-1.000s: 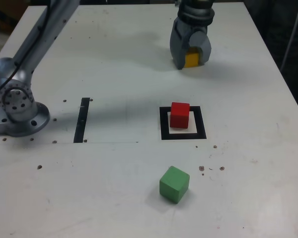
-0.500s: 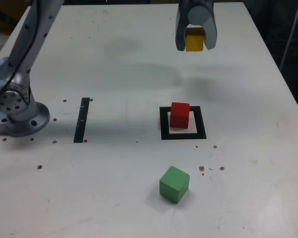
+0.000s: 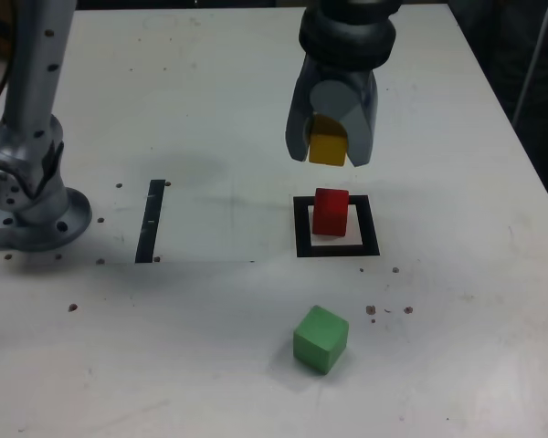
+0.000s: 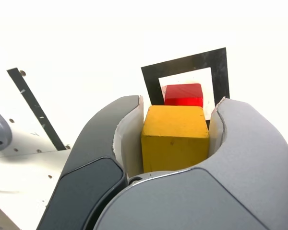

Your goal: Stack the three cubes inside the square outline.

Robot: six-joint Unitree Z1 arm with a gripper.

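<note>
On the white table (image 3: 210, 319), the red cube (image 3: 331, 213) is being framed by the black square (image 3: 369, 228), the green cube (image 3: 321, 339) is being left apart, and the yellow cube (image 3: 328, 146) is being grasped aloft by the gripper (image 3: 329, 151).

Fingers (image 4: 252, 139) closed, pointing downward

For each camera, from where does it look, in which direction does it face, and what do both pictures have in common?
Exterior view: off the arm, above the table, looking down at a slant; it shows the arm's base, part of a link, and the gripper with the yellow cube.
Wrist view: on the wrist, looking out past the gripper's fingers, which hold the yellow cube, toward the table.
Both share the yellow cube, the red cube, the square outline and the black strip; the green cube shows only in the exterior view.
</note>
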